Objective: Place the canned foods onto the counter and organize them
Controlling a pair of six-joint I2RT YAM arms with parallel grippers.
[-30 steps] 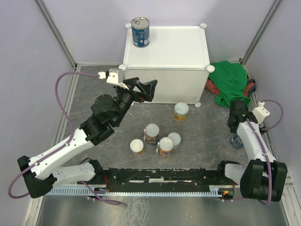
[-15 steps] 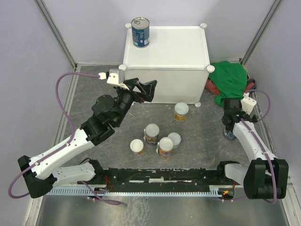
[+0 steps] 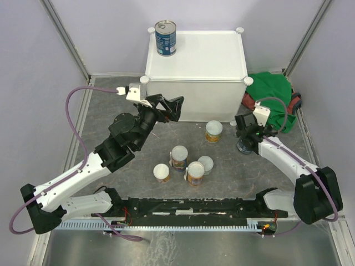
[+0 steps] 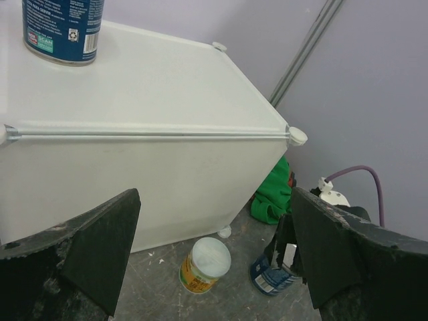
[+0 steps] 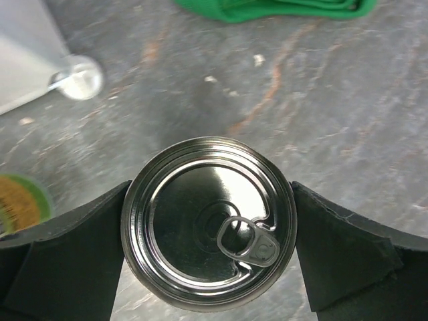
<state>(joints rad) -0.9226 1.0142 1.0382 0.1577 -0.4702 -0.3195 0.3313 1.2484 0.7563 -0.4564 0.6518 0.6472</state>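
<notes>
One dark blue can (image 3: pixel 166 37) stands on the white counter (image 3: pixel 205 61) at its back left corner. My right gripper (image 3: pixel 246 138) is shut on a second dark blue can (image 5: pixel 207 221), one finger pressed against each side of it. Its pull-tab top faces the wrist camera. This can (image 4: pixel 271 277) hangs low over the floor, by the counter's front right foot. My left gripper (image 3: pixel 169 105) is open and empty, held in front of the counter's front face. Several yellow-labelled cans stand on the floor, one (image 3: pixel 213 131) near the counter and a cluster (image 3: pixel 186 165) in the middle.
A green cloth (image 3: pixel 272 97) lies bunched on the floor to the right of the counter. The counter's front right foot (image 5: pixel 80 77) is close to the held can. Enclosure walls stand on both sides.
My right arm has swung left from the right wall toward the counter's front right foot, carrying the blue can. The left arm has stayed put.
</notes>
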